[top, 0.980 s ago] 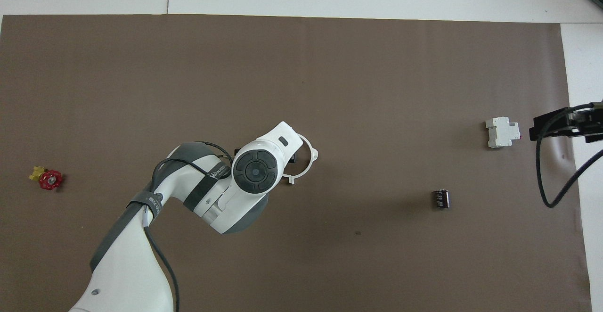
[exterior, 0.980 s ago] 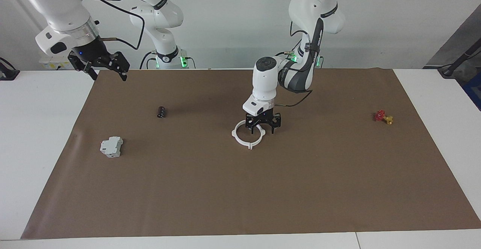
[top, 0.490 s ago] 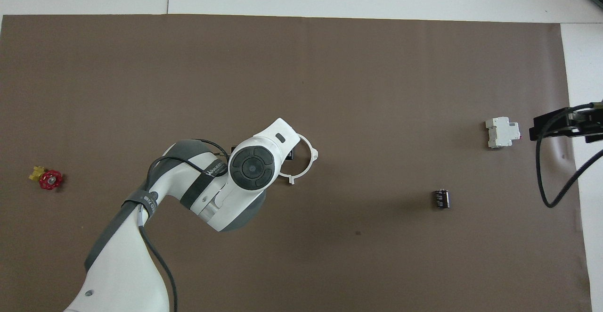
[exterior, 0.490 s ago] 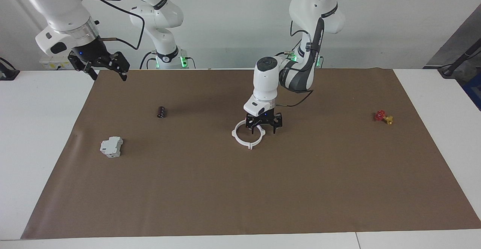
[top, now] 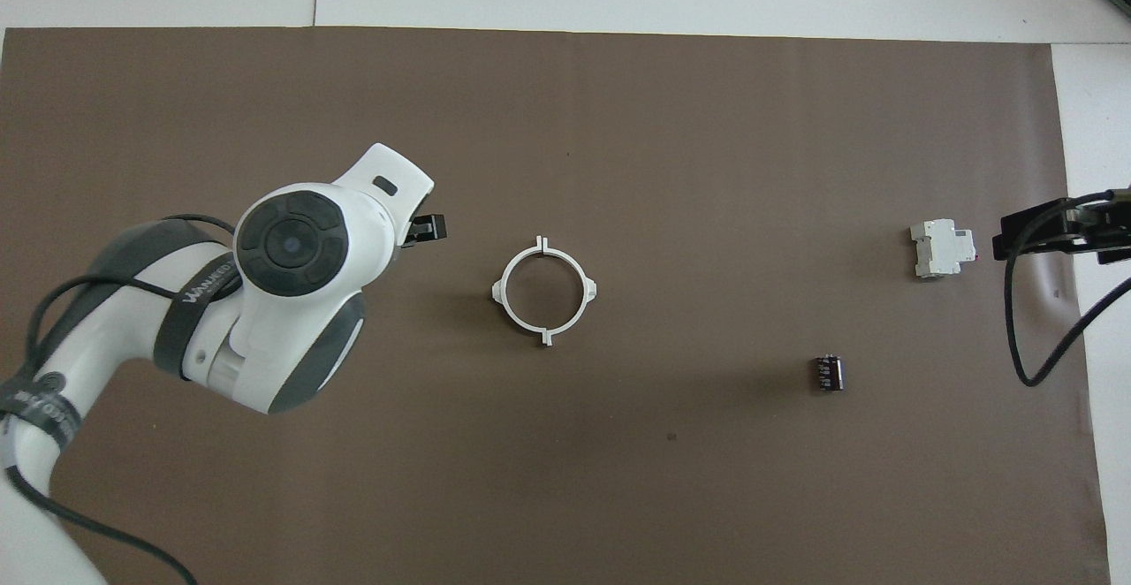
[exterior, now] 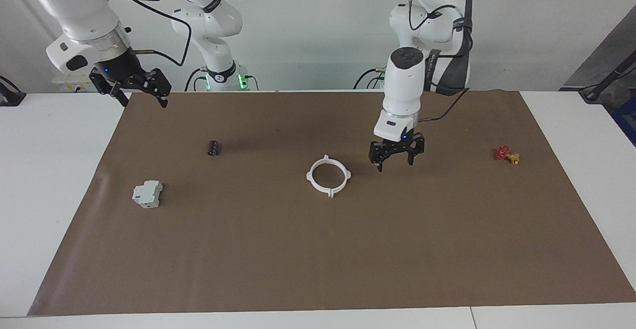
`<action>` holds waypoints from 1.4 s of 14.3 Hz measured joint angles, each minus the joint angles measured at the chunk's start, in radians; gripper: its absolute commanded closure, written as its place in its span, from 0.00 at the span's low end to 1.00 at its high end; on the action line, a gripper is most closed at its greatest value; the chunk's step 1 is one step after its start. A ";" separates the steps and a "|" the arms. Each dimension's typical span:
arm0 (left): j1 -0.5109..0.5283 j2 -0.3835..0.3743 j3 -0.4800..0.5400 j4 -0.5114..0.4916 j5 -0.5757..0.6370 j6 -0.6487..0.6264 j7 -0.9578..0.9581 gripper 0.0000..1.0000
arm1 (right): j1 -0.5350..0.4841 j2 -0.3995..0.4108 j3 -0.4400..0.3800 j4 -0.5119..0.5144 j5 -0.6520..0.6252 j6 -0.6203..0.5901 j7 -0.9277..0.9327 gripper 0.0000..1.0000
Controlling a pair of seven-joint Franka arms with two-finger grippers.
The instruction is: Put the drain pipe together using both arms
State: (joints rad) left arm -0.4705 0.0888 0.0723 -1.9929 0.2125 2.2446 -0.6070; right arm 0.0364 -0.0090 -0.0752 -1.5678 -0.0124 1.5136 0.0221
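Observation:
The drain pipe [exterior: 315,185] lies on the brown mat as one closed white ring with several small tabs, near the table's middle; it also shows in the overhead view [top: 542,249]. My left gripper [exterior: 396,165] hangs open and empty well above the mat beside the ring, toward the left arm's end, clear of it. In the overhead view its wrist hides it except one black finger [top: 430,228]. My right gripper [exterior: 144,101] waits open and empty, raised over the mat's edge at the right arm's end, and also shows in the overhead view [top: 1051,233].
A grey-white boxy block [exterior: 147,194] [top: 942,248] and a small dark cylinder [exterior: 213,147] [top: 828,372] lie toward the right arm's end. A small red and yellow piece [exterior: 507,154] [top: 88,334] lies toward the left arm's end. The brown mat [exterior: 318,259] covers most of the table.
My left gripper has lifted off the ring and swung away toward the left arm's end, leaving the ring in place and fully uncovered. The right arm has not moved.

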 measured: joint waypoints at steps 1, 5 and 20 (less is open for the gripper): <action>0.041 -0.020 0.001 0.000 0.000 -0.029 0.071 0.00 | 0.000 0.000 0.000 0.000 0.000 0.000 0.000 0.00; 0.222 -0.085 0.004 0.001 -0.007 -0.090 0.277 0.00 | 0.000 0.000 0.000 0.000 -0.011 0.000 0.000 0.00; 0.349 -0.252 -0.009 -0.001 -0.060 -0.448 0.418 0.00 | 0.000 0.000 0.001 0.000 -0.012 0.000 0.000 0.00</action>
State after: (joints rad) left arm -0.1218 -0.1633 0.0630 -1.9938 0.1528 1.7966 -0.1889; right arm 0.0367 -0.0089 -0.0743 -1.5678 -0.0240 1.5136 0.0221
